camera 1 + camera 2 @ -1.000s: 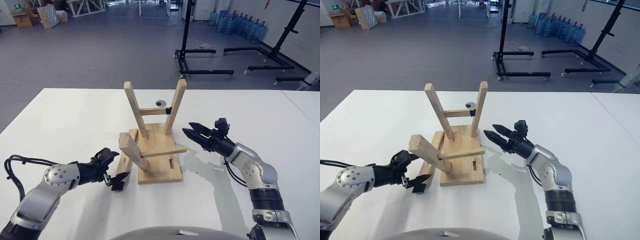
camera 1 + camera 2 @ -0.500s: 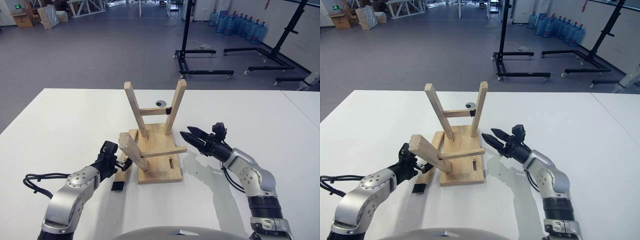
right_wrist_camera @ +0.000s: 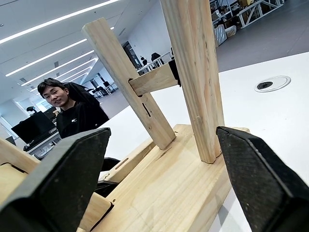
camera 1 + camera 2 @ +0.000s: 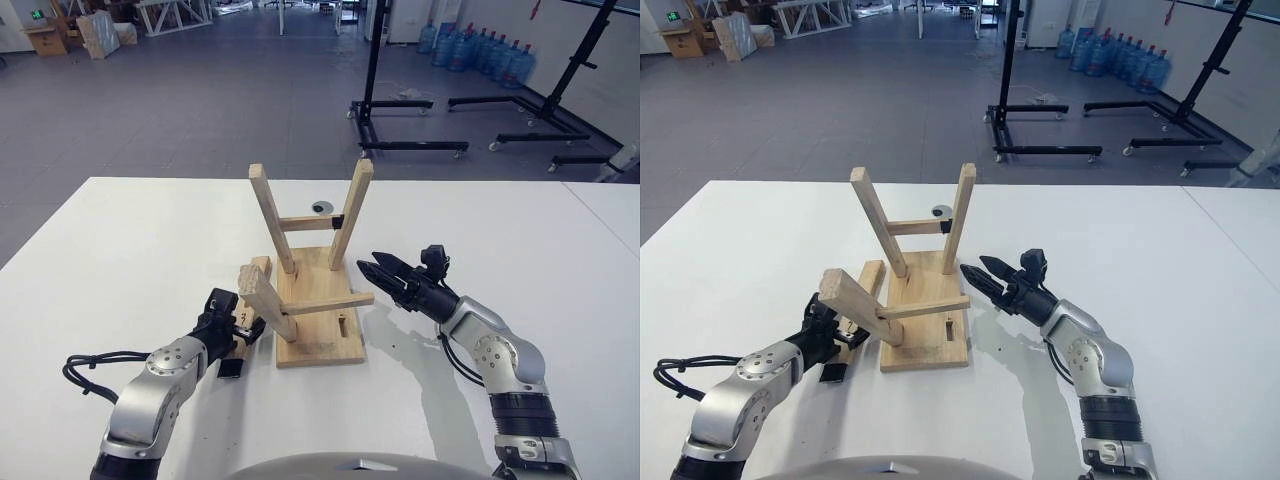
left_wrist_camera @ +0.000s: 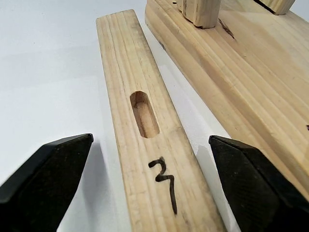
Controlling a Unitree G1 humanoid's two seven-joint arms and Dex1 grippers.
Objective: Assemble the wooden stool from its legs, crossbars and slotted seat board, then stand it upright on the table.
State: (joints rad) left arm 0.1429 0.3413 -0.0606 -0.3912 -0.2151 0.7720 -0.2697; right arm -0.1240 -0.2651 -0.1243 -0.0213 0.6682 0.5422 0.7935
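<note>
Now your open, empty left gripper (image 5: 150,139) straddles the loose slotted pale-wood leg (image 5: 120,72) at nine o'clock of the pale-wood seat board (image 4: 322,338), ready to clamp; right gripper (image 4: 384,270) hangs open, empty, at three o'clock.

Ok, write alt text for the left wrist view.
A loose pale wooden stool leg with an oval slot lies flat on the white table between the open black fingers of the left gripper, beside the flat wooden seat board.

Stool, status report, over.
Left pincer open, straddling loose leg flat beside seat board. Right pincer open, near low crossbar's end. Three legs standing on board. Loose leg's black end by left pincer.
</note>
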